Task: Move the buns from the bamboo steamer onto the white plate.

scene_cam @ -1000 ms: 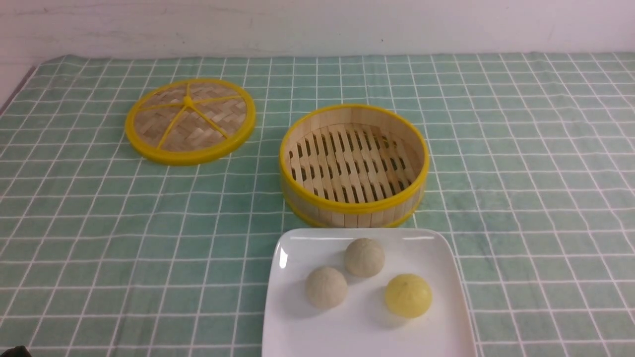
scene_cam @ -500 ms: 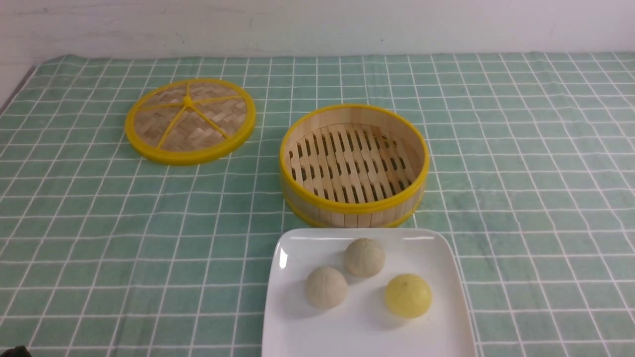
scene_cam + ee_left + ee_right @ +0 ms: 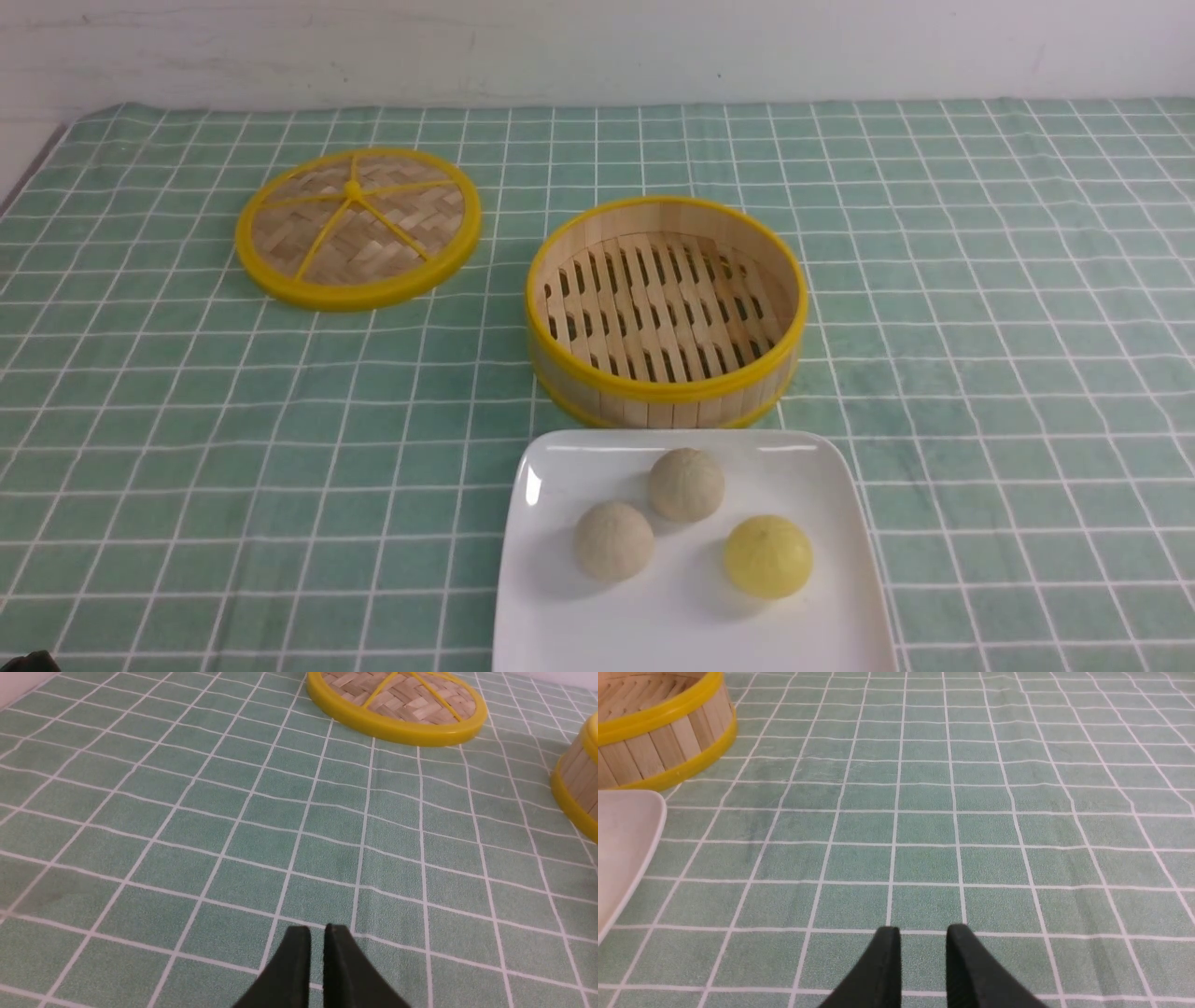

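The bamboo steamer stands empty at the middle of the table, its slatted floor bare. Just in front of it lies the white plate with all three buns on it: one cream bun at the back, another cream bun to the left, and the yellow bun to the right. My left gripper hovers over bare cloth, shut with nothing in it. My right gripper is over cloth to the right of the plate, its fingers slightly apart and empty. Neither gripper shows in the front view.
The flat woven steamer lid lies at the back left, also seen as the lid in the left wrist view. A green checked cloth covers the table. The steamer's wall stands beside the plate's corner.
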